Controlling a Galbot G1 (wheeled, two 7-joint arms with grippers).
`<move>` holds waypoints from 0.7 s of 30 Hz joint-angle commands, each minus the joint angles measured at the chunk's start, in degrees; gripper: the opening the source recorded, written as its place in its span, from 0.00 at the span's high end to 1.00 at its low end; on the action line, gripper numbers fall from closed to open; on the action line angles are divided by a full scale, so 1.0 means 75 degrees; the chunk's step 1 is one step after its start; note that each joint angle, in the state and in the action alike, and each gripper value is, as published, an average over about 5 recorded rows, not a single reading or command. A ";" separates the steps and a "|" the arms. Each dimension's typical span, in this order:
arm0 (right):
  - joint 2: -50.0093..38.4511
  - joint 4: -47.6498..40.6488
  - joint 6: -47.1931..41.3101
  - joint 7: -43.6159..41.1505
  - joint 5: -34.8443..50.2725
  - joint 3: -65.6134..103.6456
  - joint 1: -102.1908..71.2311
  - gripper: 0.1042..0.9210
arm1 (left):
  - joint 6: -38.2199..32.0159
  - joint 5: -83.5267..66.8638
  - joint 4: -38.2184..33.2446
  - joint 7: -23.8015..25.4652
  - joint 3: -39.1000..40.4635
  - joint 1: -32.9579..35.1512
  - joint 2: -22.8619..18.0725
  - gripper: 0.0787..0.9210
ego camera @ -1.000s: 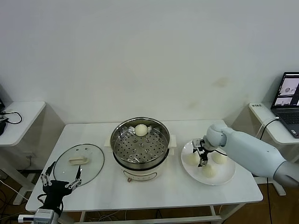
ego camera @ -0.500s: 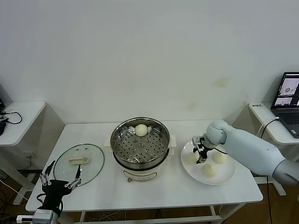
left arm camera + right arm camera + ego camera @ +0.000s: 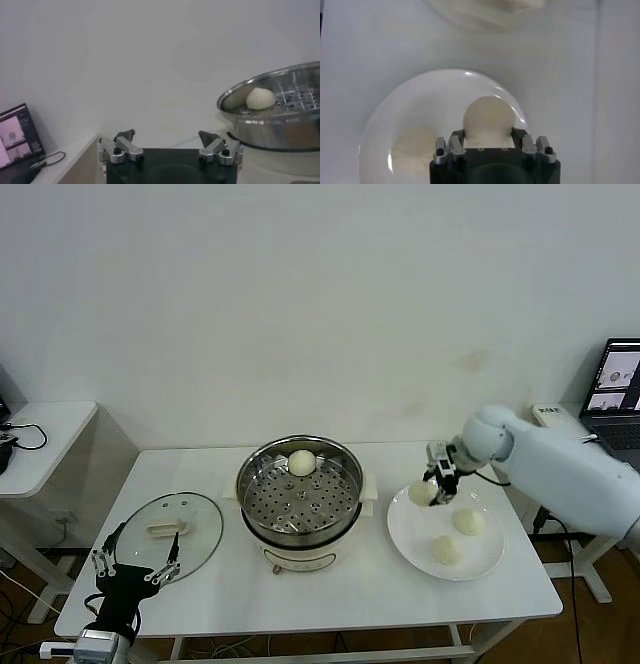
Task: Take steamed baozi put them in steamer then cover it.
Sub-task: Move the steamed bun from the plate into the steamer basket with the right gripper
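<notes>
The steamer [image 3: 300, 509] stands mid-table with one steamed baozi [image 3: 301, 463] at the back of its perforated tray. My right gripper [image 3: 435, 484] is shut on a second baozi [image 3: 420, 493], held a little above the left part of the white plate [image 3: 412, 536]. In the right wrist view that bun [image 3: 488, 116] fills the gap between the fingers, above the plate [image 3: 425, 107]. Two more baozi [image 3: 467, 521] [image 3: 448, 550] lie on the plate. The glass cover [image 3: 195, 519] rests flat on the table, left of the steamer. My left gripper [image 3: 133, 569] hangs open at the table's front-left edge.
A laptop [image 3: 622, 384] sits on a side table at the far right. Another side table [image 3: 45, 439] with cables stands at the far left. The left wrist view shows the steamer's steel wall [image 3: 280, 131] off to the right of the left gripper [image 3: 166, 137].
My right gripper closed on a baozi on the plate and lifted it up and back, off the plate. The left arm stayed put.
</notes>
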 commanded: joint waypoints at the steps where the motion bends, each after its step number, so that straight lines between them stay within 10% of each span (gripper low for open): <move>1: -0.0037 0.0621 -0.0324 0.0061 0.1203 -0.0839 0.2015 0.40 | 0.0011 -0.0003 0.0024 0.0005 0.0021 -0.0019 0.0031 0.12; 21: 0.3967 -0.0396 -0.2183 0.1600 0.3254 -0.1529 0.1812 0.38 | 0.0015 -0.0068 0.0037 0.0008 -0.0161 -0.0080 0.0054 0.12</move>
